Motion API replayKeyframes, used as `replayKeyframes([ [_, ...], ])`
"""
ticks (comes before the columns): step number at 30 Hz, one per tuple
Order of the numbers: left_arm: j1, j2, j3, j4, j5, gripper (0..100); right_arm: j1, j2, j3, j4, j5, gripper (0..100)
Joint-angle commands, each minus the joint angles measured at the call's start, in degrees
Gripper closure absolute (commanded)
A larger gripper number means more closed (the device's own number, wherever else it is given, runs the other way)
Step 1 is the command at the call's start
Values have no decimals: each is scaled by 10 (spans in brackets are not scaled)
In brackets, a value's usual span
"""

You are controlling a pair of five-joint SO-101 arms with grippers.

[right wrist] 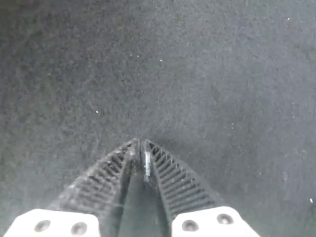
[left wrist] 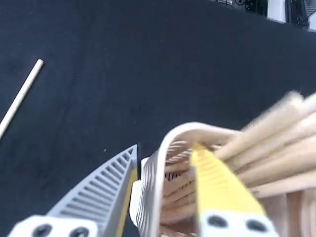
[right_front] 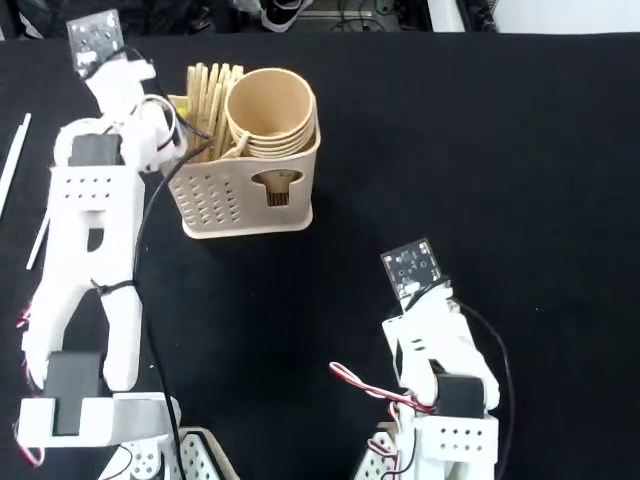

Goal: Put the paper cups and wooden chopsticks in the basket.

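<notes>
A beige perforated basket stands at the back left of the black table. It holds a stack of paper cups and a bundle of wooden chopsticks. My left gripper is open at the basket's left side. Its jaws straddle the basket rim, the grey one outside and the yellow one inside beside the chopsticks. A loose chopstick lies on the table to the left, and the high view shows two of them near the left edge. My right gripper is shut with nothing in it, low over bare table.
The right arm sits folded near the front middle. The left arm runs along the left side up to the basket. Black cloth covers the table right of the basket.
</notes>
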Motion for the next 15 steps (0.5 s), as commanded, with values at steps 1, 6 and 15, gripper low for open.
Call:
replayKeyframes([
  [1,15,-4,-87,62,-6,753,-5,-38,-5,-1,2,985],
  [6,-5,-4,-183,178,-70,709,-5,-38,-5,-1,2,985],
  [15,-163,40,-415,391,-201,723,-7,-38,-5,-1,2,985],
])
